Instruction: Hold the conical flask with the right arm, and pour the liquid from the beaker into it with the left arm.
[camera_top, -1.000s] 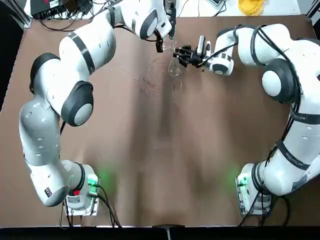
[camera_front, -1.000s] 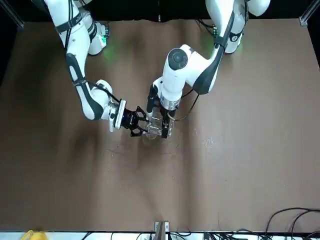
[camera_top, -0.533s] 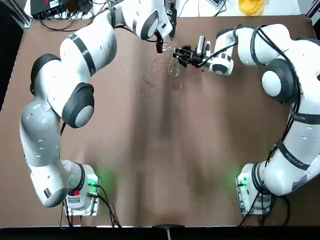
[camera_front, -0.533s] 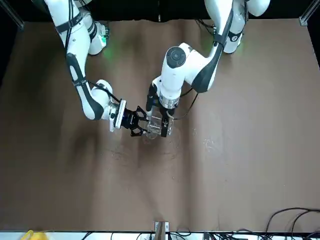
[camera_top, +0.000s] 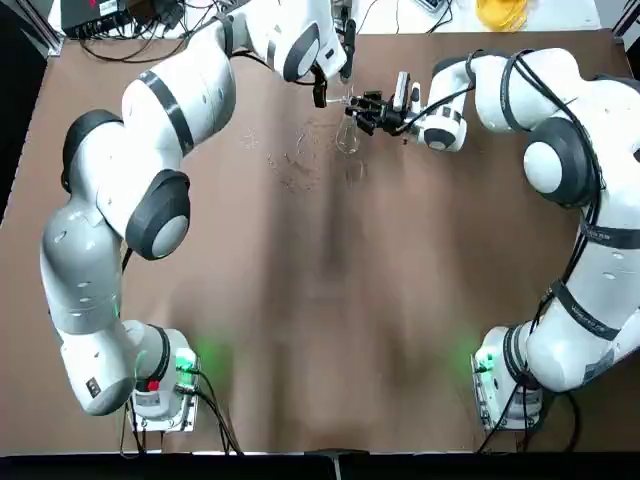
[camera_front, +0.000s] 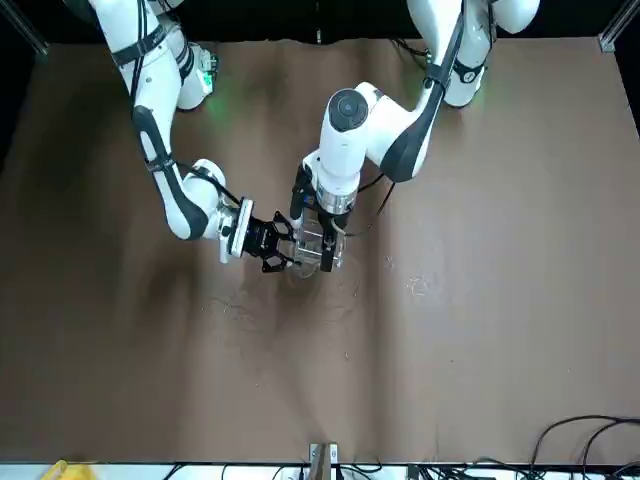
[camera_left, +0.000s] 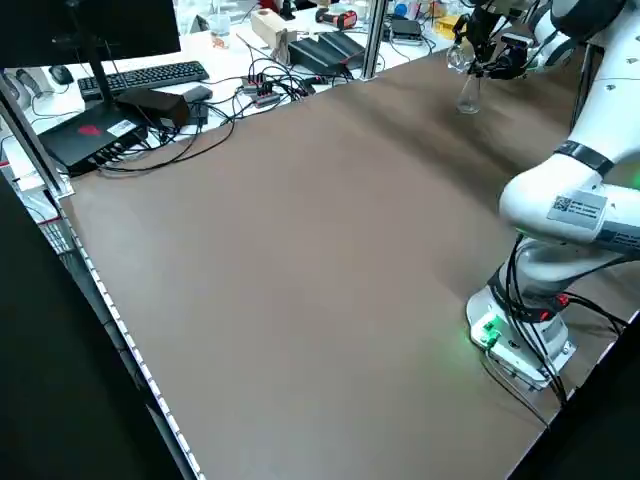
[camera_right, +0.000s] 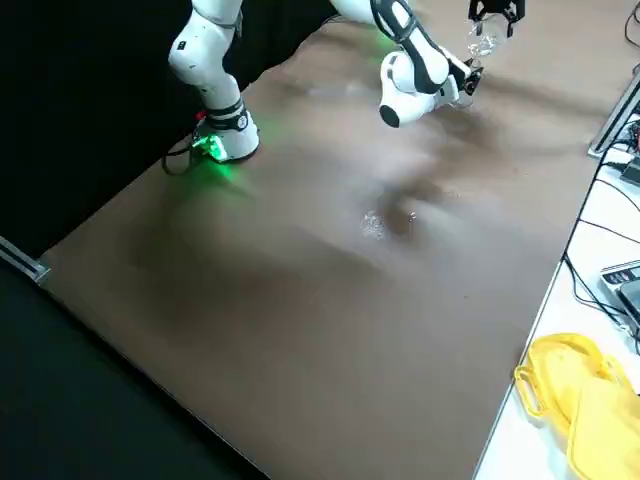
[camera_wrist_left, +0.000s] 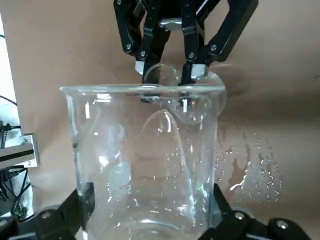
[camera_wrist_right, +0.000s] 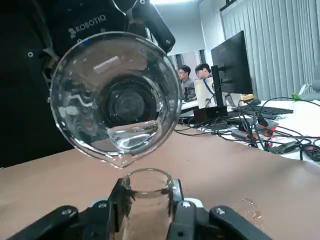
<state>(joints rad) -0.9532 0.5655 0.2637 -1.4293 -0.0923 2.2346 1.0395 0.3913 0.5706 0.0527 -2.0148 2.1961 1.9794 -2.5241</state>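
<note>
Over the last second the left arm (camera_top: 180, 90) has eased slightly toward the right arm, carrying the beaker with it, while the right arm (camera_top: 560, 150) has stayed put. At the far middle of the surface the right claw (camera_front: 285, 247) reaches in sideways and pinches the neck of the conical flask (camera_wrist_right: 147, 200), whose wide base hangs above the brown surface (camera_left: 468, 95). The left claw (camera_top: 325, 92) comes down from above and is clamped on the beaker (camera_wrist_left: 145, 160), its black fingers (camera_wrist_left: 82, 197) pressing the glass on both sides. That beaker is tipped over, its open mouth facing the right wrist camera and its pouring lip (camera_wrist_right: 122, 161) hanging just above the flask's rim, close but not touching. A small pool of clear liquid (camera_wrist_right: 132, 136) lies in the lowest part of the tilted beaker. Scattered droplets (camera_wrist_left: 252, 167) wet the surface beside the flask. Beyond the surface's far edge, a monitor (camera_wrist_right: 230, 62) stands on a desk with two people seated near it.
</note>
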